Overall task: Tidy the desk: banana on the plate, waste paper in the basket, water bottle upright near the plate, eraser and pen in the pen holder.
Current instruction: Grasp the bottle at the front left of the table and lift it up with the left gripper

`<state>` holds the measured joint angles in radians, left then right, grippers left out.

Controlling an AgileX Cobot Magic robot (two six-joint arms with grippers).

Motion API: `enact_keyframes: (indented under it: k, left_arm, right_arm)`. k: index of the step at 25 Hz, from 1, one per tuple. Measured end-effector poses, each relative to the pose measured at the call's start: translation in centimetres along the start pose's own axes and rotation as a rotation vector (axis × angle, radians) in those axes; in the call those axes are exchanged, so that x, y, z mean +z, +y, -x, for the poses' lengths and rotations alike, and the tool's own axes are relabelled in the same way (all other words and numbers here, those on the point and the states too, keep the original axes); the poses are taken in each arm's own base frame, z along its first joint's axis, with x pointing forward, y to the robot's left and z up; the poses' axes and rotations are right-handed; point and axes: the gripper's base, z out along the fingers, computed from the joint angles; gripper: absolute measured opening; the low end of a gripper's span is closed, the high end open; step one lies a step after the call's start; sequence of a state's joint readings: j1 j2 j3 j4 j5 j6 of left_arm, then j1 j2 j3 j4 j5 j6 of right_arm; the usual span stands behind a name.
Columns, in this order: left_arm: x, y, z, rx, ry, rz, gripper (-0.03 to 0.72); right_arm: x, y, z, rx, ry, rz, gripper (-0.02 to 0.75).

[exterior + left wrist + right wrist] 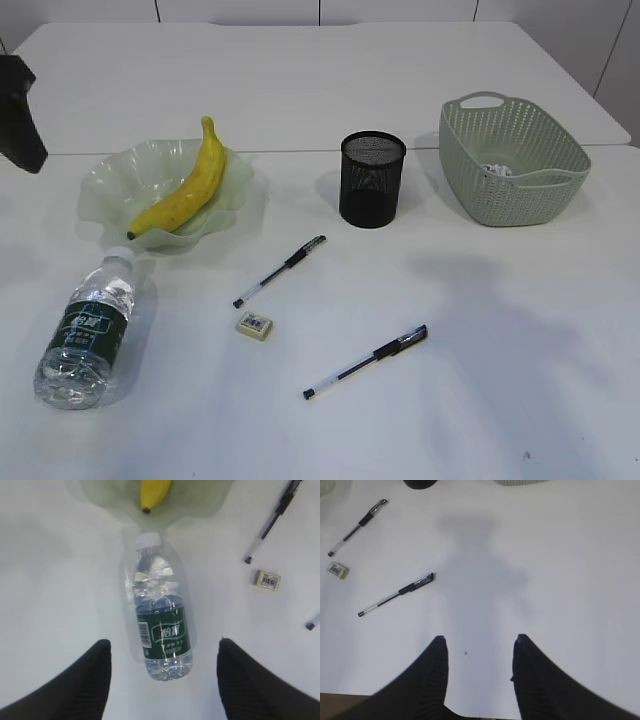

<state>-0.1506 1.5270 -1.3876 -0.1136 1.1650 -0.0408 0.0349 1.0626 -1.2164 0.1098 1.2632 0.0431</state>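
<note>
White table (480,330), tidying half done.
Nearest, my left end effector (165,680) hangs open over the water bottle (160,625), lying flat; my right end effector (479,675) is open, empty. Two pens (365,362) (280,271) and eraser (254,326) lie loose. Farther: banana (185,190) on plate (110,185), paper (497,170) in basket (520,195), pen holder (372,180) unfilled.

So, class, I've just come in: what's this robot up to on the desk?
Nothing is held yet. The left gripper hangs open above the water bottle, which lies on its side below the plate. The banana is on the plate and paper is in the basket. Two pens and the eraser lie loose; the right gripper is open over bare table.
</note>
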Motion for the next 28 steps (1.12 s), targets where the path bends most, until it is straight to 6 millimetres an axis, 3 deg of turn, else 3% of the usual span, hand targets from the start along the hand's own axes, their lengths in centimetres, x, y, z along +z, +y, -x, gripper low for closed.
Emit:
enact_keyframes:
  k: [10,19,28]
  left_arm:
    - [4.3,0.1,1.0,-0.023,0.100,-0.017,0.480]
    - [8.2,-1.2,1.7,0.042,0.120,-0.025,0.480]
    - [10.0,-1.0,1.9,0.045,0.150,-0.009,0.554]
  right_arm:
    - [0.8,-0.1,-0.5,0.002,0.033,-0.003,0.320]
    - [0.8,-0.2,-0.5,-0.002,0.032,-0.008,0.319]
    - [0.8,-0.2,-0.5,-0.003,0.032,-0.010,0.319]
